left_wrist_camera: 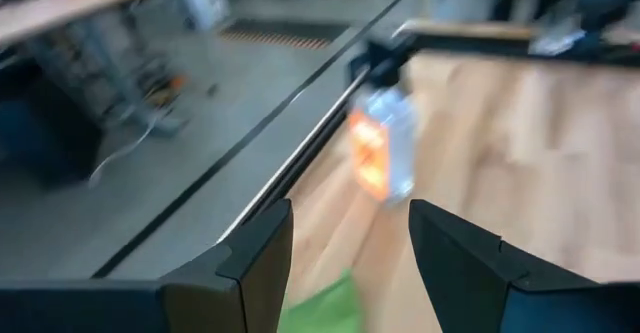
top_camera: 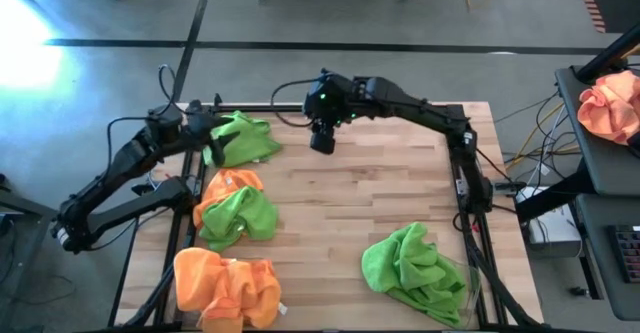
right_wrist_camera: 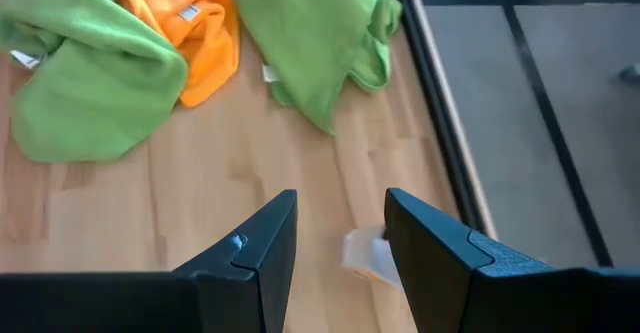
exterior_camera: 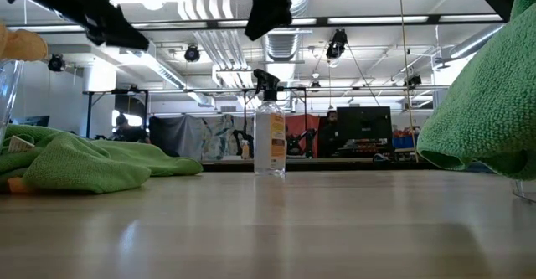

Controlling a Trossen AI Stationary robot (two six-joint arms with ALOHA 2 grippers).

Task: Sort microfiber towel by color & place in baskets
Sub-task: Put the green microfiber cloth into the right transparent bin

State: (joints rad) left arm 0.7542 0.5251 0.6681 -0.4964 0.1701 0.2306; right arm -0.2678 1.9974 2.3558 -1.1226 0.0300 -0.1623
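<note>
Above the table's far edge, left tool and right tool, both parted, empty.

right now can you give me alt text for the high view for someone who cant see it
A wooden table seen from above holds scattered towels: a green towel at the far left under the left end effector, an orange-and-green pile, orange towels in a near-left basket, green towels near right. The right end effector hovers open, empty.

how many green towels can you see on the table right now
3 lime green microfiber towels: one at the far left corner, one on an orange towel at the left edge, one bunched front right. More may be hidden.
</note>
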